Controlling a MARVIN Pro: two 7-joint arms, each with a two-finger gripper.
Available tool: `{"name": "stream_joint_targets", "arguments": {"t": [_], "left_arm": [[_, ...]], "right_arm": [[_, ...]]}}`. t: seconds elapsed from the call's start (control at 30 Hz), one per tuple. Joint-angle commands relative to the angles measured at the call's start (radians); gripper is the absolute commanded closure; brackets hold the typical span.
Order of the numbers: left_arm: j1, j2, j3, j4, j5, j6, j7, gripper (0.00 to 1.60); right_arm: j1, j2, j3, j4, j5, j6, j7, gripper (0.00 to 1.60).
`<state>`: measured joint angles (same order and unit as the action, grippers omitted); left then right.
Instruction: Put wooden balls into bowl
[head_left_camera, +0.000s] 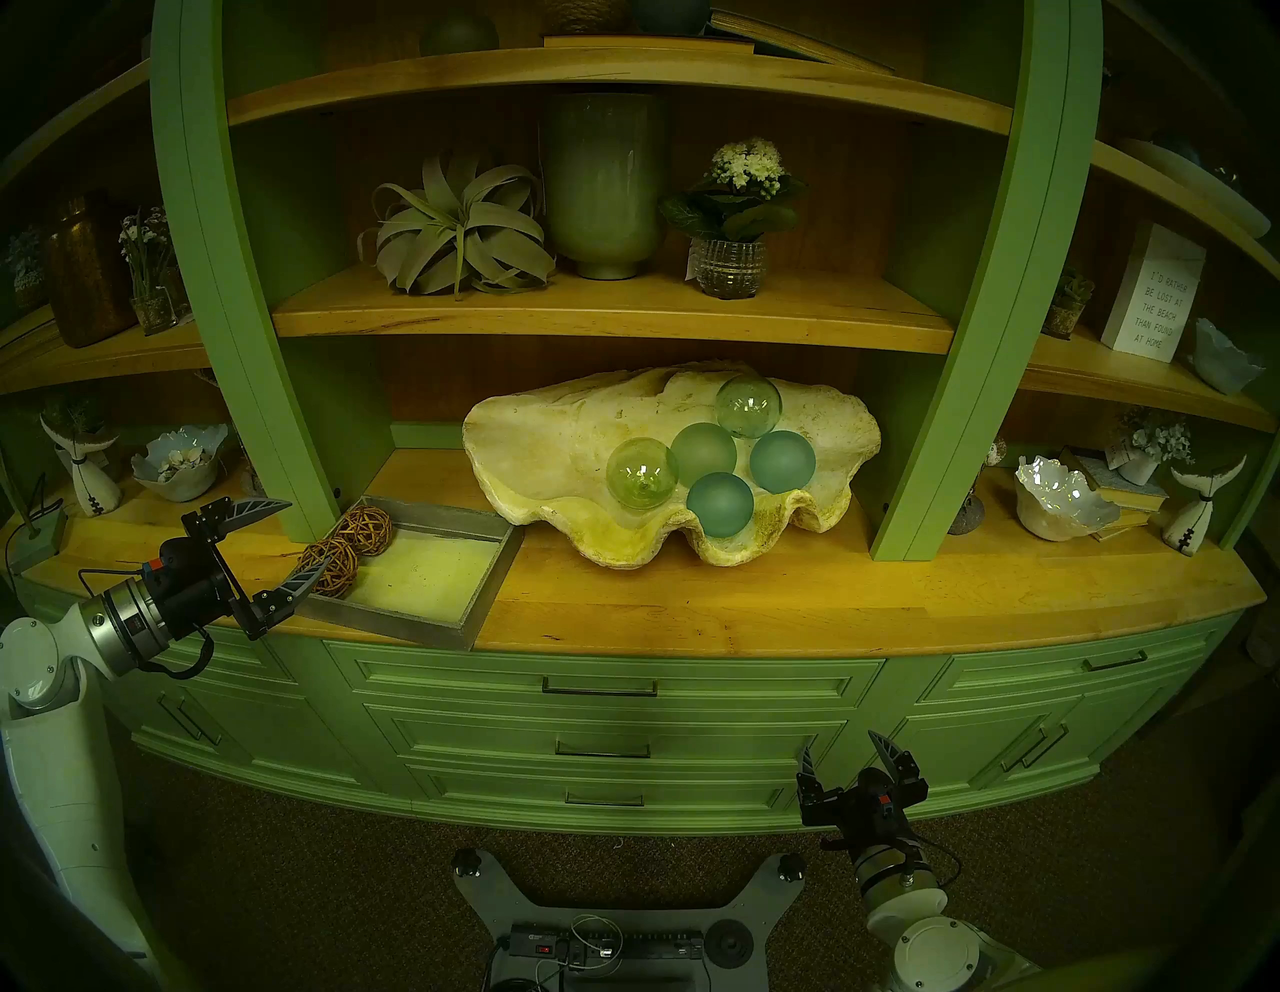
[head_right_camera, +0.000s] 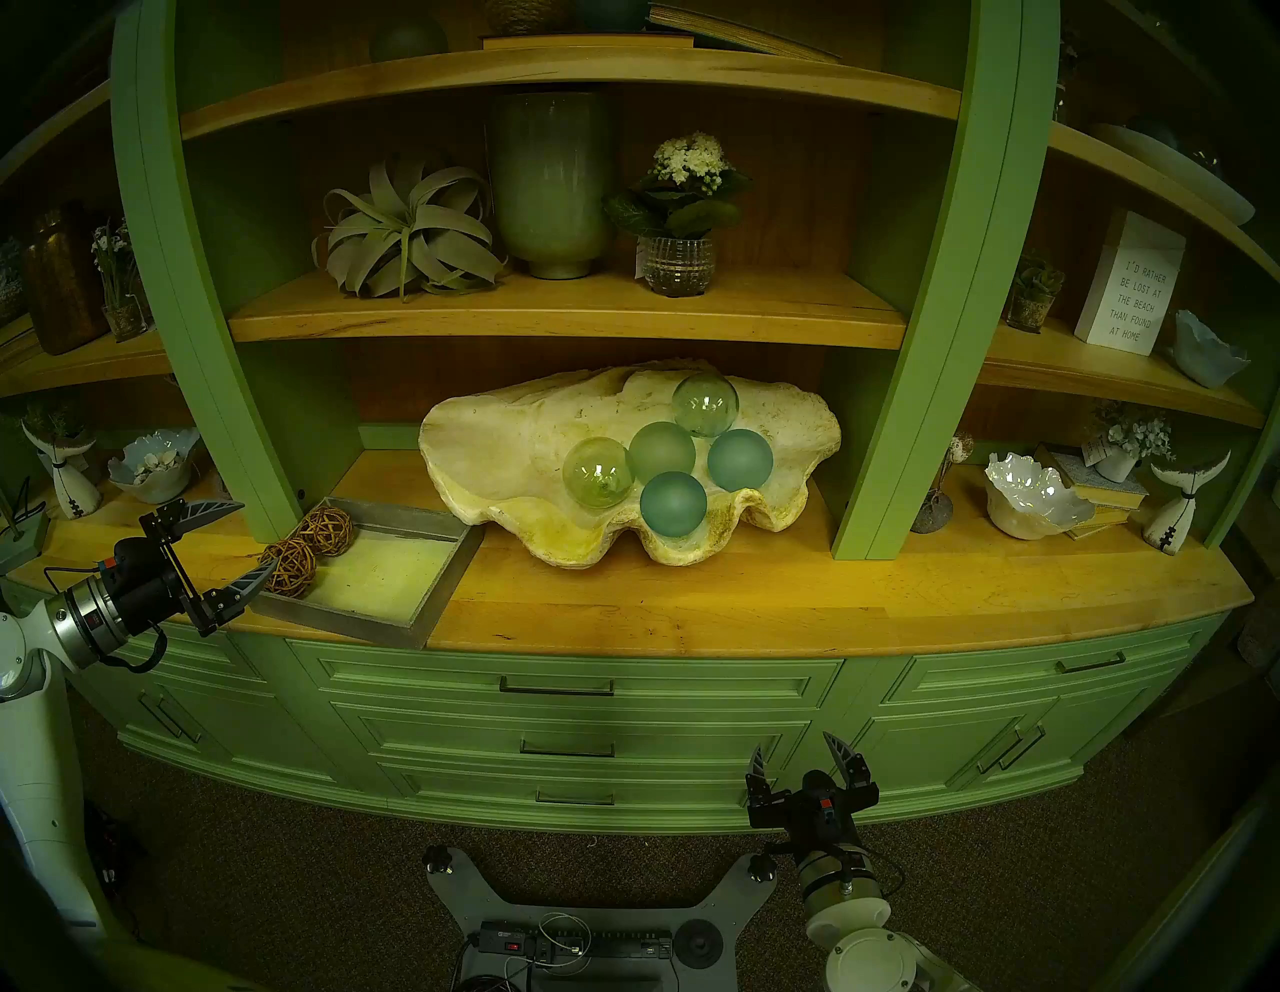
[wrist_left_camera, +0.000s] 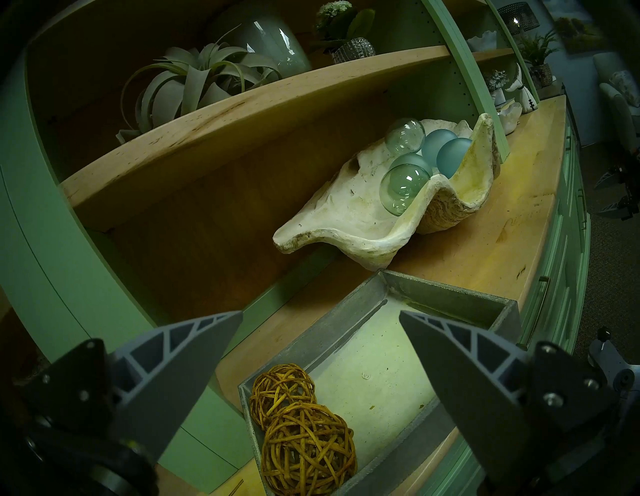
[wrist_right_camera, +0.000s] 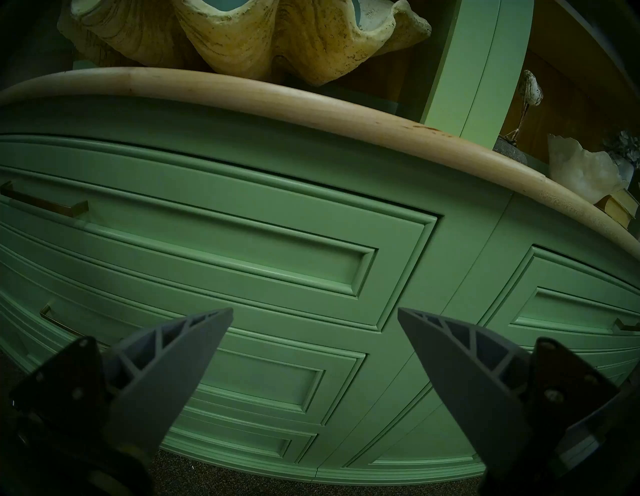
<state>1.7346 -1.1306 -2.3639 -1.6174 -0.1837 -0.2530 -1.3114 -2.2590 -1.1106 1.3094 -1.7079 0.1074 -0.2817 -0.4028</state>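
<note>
Shell (head_left_camera: 554, 443) lies lengthwise, hollow facing up.

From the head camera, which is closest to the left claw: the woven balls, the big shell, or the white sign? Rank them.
From the left gripper:
1. Woven balls, in the grey tray's near corner, right beside it.
2. Giant shell, mid-counter, further right.
3. White sign, far right shelf.
</note>
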Motion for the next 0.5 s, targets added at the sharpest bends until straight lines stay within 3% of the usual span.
{"name": "stream_joint_targets", "arguments": {"t": [0.0,0.27,0.33,0.47], "left_arm": [[-0.011,0.006,-0.004,-0.015,-0.010,0.000,-0.001,0.00],[-0.011,0.006,-0.004,-0.015,-0.010,0.000,-0.001,0.00],[-0.018,0.006,-0.018,-0.017,-0.022,0.029,0.008,0.00],[-0.045,0.100,-0.121,0.029,-0.027,0.048,0.018,0.00]], "right_arm": [[0.001,0.000,0.000,-0.022,0.000,-0.002,0.000,0.00],[0.001,0.000,0.000,-0.022,0.000,-0.002,0.000,0.00],[0.001,0.000,0.000,-0.022,-0.001,-0.003,0.000,0.00],[0.004,-0.002,-0.001,-0.016,-0.001,-0.005,0.000,0.00]]}}
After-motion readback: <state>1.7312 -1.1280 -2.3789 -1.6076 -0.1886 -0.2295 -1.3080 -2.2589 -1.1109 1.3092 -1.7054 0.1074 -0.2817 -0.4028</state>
